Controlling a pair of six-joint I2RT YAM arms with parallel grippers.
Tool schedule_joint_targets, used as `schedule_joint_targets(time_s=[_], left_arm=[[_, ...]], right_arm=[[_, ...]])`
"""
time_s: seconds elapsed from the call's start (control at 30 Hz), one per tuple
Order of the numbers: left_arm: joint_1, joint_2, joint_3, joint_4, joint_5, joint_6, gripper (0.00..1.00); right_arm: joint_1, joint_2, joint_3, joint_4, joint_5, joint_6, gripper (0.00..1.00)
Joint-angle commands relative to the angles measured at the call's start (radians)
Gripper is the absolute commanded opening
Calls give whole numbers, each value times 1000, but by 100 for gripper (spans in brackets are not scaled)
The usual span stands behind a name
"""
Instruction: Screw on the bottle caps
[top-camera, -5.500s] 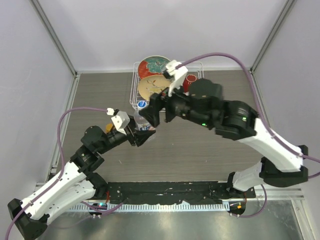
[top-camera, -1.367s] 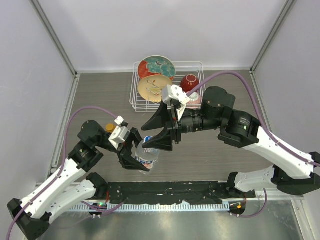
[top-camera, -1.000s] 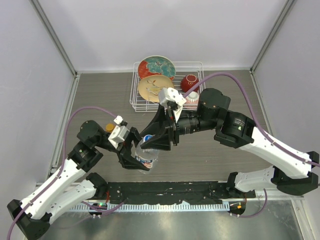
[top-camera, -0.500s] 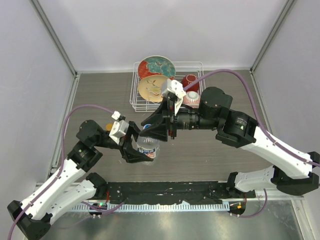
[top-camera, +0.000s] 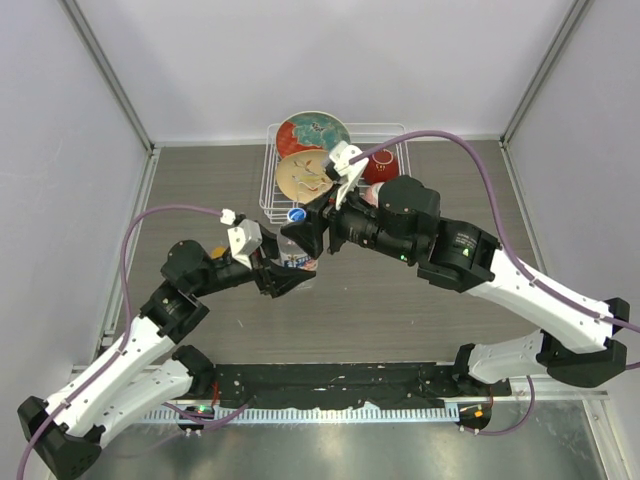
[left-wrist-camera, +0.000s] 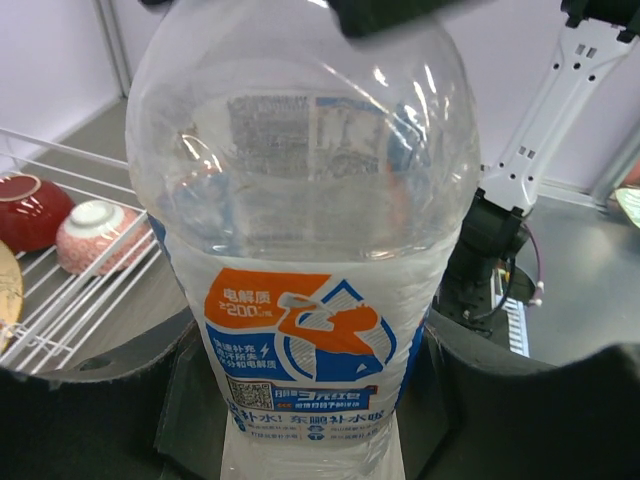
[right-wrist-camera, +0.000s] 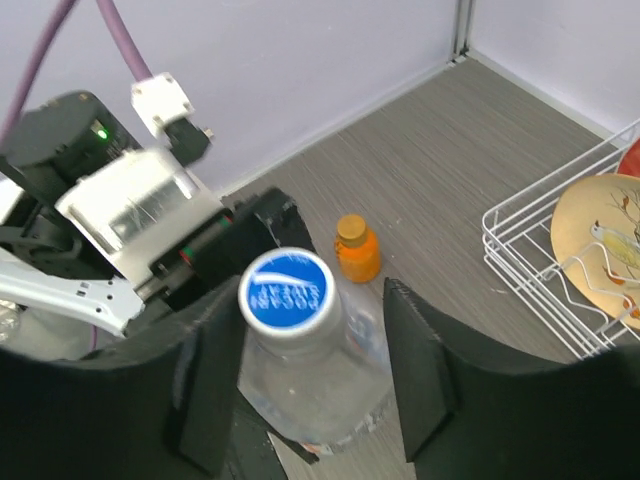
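The clear water bottle (left-wrist-camera: 305, 250) with its white-blue label is upright, and my left gripper (left-wrist-camera: 310, 400) is shut on its lower body. In the top view the bottle (top-camera: 293, 255) stands at the table's middle between the left gripper (top-camera: 285, 268) and my right gripper (top-camera: 306, 226). A white cap with a blue top (right-wrist-camera: 285, 290) sits on the bottle's neck. My right gripper (right-wrist-camera: 310, 380) is open, with a finger on either side of that cap and a gap on both sides. The squat orange bottle (right-wrist-camera: 357, 250) stands behind on the table, its orange cap (right-wrist-camera: 350, 228) on it.
A white wire dish rack (top-camera: 268, 185) at the back holds two patterned plates and a red bowl (top-camera: 380, 165). In the left wrist view the rack (left-wrist-camera: 60, 290) shows a red bowl (left-wrist-camera: 25, 205) and a pink-white bowl (left-wrist-camera: 90, 225). The enclosure walls close in the table's sides.
The left gripper has carried the bottle toward the rack, and the right gripper followed. The right jaws closed in on the cap and have spread apart again.
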Motion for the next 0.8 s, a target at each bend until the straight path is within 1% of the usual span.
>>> schedule_joint_targets(time_s=[0.0,0.1,0.17,0.2,0.27,0.3,0.43,0.47,0.53,0.57,0.6,0.63,0.67,0.7,0.73,0.77], left_arm=[[0,-16,21,92,-42,24,0],[0,-15,18,90,-42,22,0],[0,-15,21,87,-28,22,0],[0,-13,21,80,-21,21,0],[0,-16,23,72,8,18,0],[0,-18,21,64,18,15,0],[0,-22,20,43,71,-1,1],[0,-24,17,41,79,-8,1],[-1,-27,14,26,103,-15,4],[-1,-27,14,24,128,-16,6],[-1,-29,14,26,137,-21,7],[-1,-30,15,26,143,-31,14],[-1,-32,15,21,150,-33,19],[-1,-33,15,17,157,-35,26],[-1,-41,14,12,156,-32,41],[-1,-45,14,0,148,-25,46]], right_arm=[[2,-60,-36,15,22,2,65],[3,-70,-39,17,19,-7,63],[3,-70,-39,26,16,-9,59],[2,-68,-39,27,14,-10,53],[2,-64,-39,35,-4,-12,49],[2,-61,-41,38,-9,-12,43],[2,-45,-51,57,-41,-15,37],[3,-32,-50,57,-53,-17,34],[3,-21,-48,55,-60,-17,29],[3,-13,-48,52,-66,-17,23],[2,-4,-51,52,-66,-18,20],[2,-1,-53,52,-66,-20,17],[2,2,-58,54,-99,-24,12],[3,7,-68,55,-98,-29,10],[3,7,-74,61,-92,-32,7],[2,5,-88,64,-83,-35,4]])
